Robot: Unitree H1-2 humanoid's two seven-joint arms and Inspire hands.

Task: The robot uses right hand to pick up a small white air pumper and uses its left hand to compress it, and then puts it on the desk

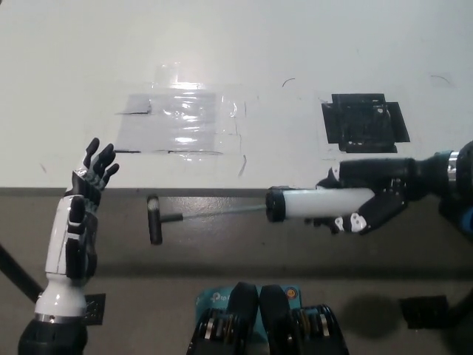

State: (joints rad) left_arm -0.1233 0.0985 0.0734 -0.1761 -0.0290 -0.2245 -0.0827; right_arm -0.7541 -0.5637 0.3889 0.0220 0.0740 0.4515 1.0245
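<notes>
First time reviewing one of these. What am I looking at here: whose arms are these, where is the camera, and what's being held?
The camera sits on a humanoid robot's head, looking steeply down at a pale desk. The black right hand grips the white barrel of a small air pumper, held level in front of the desk's near edge, its thin rod extended toward a black T-handle. The white left hand is raised at lower left, open, not touching the handle. On the desk lie a clear taped sheet and a black tape patch.
</notes>
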